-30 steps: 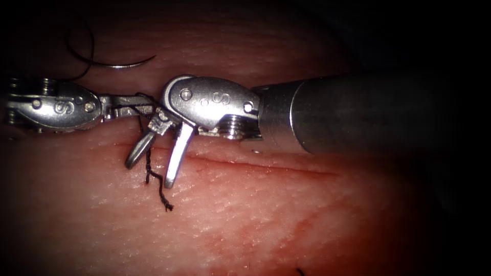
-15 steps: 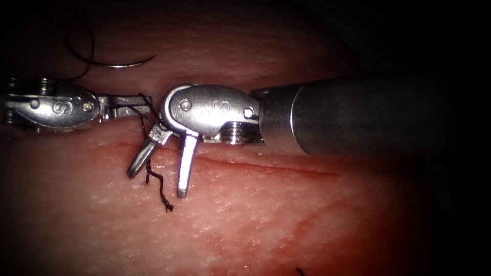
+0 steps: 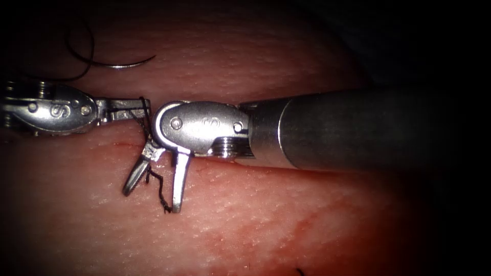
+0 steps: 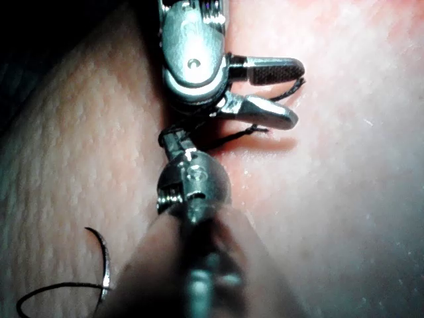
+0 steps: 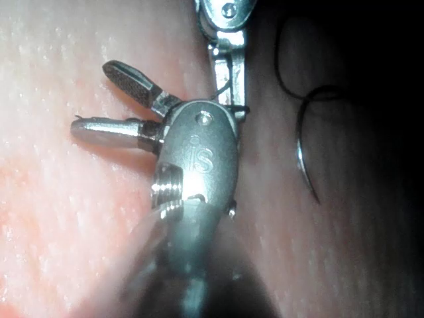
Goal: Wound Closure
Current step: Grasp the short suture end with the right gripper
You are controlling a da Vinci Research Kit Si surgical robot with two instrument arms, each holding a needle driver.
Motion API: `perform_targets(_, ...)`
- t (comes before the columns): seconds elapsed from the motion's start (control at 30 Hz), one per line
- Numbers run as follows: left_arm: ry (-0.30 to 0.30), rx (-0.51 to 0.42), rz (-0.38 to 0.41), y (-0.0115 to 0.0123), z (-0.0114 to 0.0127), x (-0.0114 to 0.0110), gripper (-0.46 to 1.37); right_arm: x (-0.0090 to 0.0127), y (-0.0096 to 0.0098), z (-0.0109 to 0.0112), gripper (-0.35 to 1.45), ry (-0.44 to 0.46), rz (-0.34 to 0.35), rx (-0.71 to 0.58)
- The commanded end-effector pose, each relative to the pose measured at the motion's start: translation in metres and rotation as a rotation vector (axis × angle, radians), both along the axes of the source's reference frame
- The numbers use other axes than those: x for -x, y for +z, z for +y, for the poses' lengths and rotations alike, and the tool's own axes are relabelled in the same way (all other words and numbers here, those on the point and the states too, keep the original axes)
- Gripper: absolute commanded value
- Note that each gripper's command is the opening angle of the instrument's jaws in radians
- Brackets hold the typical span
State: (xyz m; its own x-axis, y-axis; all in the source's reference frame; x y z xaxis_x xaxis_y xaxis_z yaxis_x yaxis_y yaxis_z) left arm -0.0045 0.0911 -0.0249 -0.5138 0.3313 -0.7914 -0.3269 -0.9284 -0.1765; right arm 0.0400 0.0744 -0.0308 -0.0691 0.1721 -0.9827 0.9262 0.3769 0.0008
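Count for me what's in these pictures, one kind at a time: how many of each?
Tools: 2, the left tool holding the thread, the right tool with open jaws holding nothing
Needle: 1, lying free on the tissue, above the cut
Thread: 1
Tissue: 1
Cut: 1
Total: 6

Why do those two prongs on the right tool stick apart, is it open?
Open: the right tool has its jaws spread, nothing clamped between them, astride a thread end.
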Motion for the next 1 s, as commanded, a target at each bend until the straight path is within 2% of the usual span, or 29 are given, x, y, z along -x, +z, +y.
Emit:
perform_targets(0.03,0.007,-0.004,-0.002,0.0,0.0,0.0,-0.35,0.0,0.0001,-0.0001,0.85,-0.001,0.0,0.002)
perform_targets(0.33,0.006,-0.003,0.0,0.0,-0.0001,-0.0001,-0.35,-0.0001,0.0008,-0.0011,0.76,-0.018,0.001,0.026)
perform_targets(0.4,0.006,-0.003,0.0,0.0,-0.0001,-0.0002,-0.35,0.0,0.0008,-0.0011,0.62,-0.02,-0.002,0.034)
perform_targets(0.47,0.003,-0.008,-0.002,-0.0001,-0.0001,-0.0002,-0.35,0.0002,0.0008,-0.0011,0.56,-0.023,-0.004,0.04)
perform_targets(0.87,0.001,-0.008,0.001,-0.0002,-0.0002,-0.0003,-0.35,0.0,0.0018,-0.0015,0.55,-0.053,-0.016,0.078)
perform_targets(0.9,0.001,-0.008,0.001,-0.0002,-0.0002,-0.0003,-0.35,0.0,0.0017,-0.0015,0.47,-0.059,-0.021,0.078)
perform_targets(1.0,0.002,-0.008,0.001,-0.0002,-0.0002,-0.0004,-0.35,0.0,0.0017,-0.0016,-0.14,-0.087,-0.007,0.083)
